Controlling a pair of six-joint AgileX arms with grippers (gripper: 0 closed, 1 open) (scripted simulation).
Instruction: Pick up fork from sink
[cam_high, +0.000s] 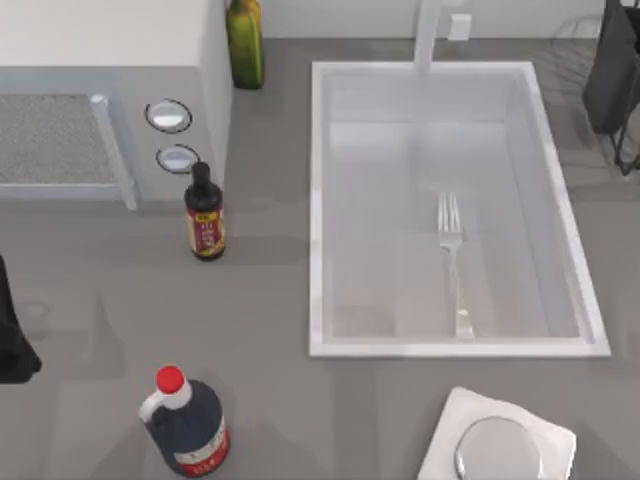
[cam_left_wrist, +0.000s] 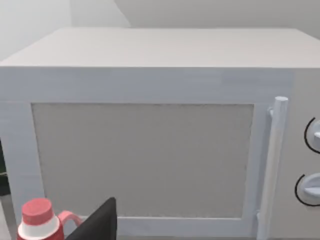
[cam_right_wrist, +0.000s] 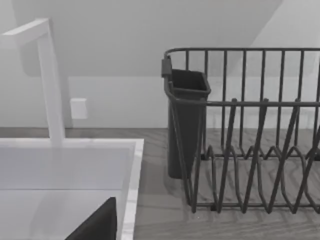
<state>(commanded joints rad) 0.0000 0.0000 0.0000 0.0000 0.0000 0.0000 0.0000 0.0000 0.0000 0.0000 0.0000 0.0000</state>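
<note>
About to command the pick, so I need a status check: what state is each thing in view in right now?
fork: lying flat in the sink, tines toward the faucet, ungripped.
sink: holds the fork.
microwave: door closed.
red-capped jug: upright, capped.
dark sauce bottle: upright, capped.
green bottle: upright.

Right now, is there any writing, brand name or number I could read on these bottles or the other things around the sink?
Nothing legible in any view.
Small dark bottle: red and yellow label, marks too blurred to read.
Big dark jug with the red cap: red and white label, print too blurred to read.
Green bottle: no label visible.
Microwave knobs: black curved lines around them, no letters or numbers visible.
Sink and fork: no text.
</note>
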